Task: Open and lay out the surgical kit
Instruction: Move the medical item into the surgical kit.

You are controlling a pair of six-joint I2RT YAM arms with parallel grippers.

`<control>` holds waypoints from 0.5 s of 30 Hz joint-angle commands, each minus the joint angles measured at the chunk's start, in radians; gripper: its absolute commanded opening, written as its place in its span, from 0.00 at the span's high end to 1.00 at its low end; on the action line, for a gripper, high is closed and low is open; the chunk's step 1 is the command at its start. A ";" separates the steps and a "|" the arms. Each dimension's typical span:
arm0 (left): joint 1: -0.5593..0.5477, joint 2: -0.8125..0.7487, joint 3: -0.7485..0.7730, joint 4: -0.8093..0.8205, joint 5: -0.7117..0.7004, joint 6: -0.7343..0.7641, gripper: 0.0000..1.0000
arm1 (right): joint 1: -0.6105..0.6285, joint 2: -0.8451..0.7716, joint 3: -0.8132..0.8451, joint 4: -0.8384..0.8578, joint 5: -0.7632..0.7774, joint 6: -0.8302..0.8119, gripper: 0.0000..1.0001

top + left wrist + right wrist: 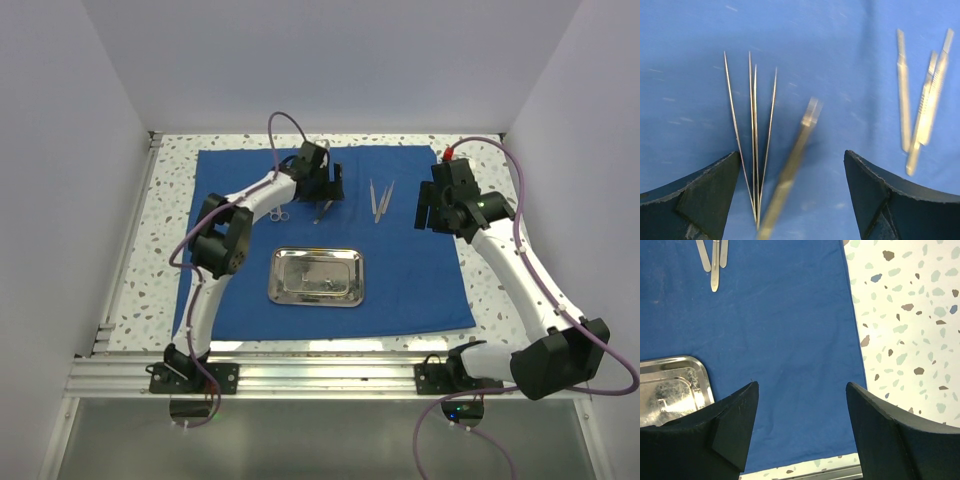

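Note:
The royal-blue drape (420, 270) lies spread flat on the table. The steel tray (316, 277) sits on its middle and looks empty. My left gripper (327, 192) is open over the drape's far part. In the left wrist view, the left gripper (791, 154) has a blurred steel instrument (799, 142) slanting between its jaws. Thin fine-tipped forceps (754, 135) lie by the left finger. Steel scalpel handles lie to the right; they also show in the top view (381, 198). Scissors (280, 212) lie on the near side of the arm. My right gripper (802, 384) is open and empty above the drape.
The drape's right edge (852, 315) meets speckled tabletop (910, 315). The tray's corner (670, 385) is at the lower left of the right wrist view, and the scalpel handles' ends (714, 262) at its top. White walls enclose the table; an aluminium rail (320, 375) runs along the near edge.

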 commanded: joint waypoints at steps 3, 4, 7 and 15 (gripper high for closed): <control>-0.068 -0.007 0.002 -0.022 0.073 -0.062 0.12 | 0.003 -0.017 -0.011 0.000 0.020 -0.015 0.26; -0.071 -0.004 0.011 -0.025 0.073 -0.063 0.12 | 0.004 -0.020 -0.014 0.002 0.020 -0.015 0.26; -0.083 -0.006 0.022 -0.026 0.078 -0.071 0.12 | 0.004 -0.026 -0.022 0.003 0.018 -0.009 0.26; -0.071 -0.021 0.071 -0.072 0.038 -0.033 0.12 | 0.004 -0.046 -0.030 0.008 0.010 -0.006 0.24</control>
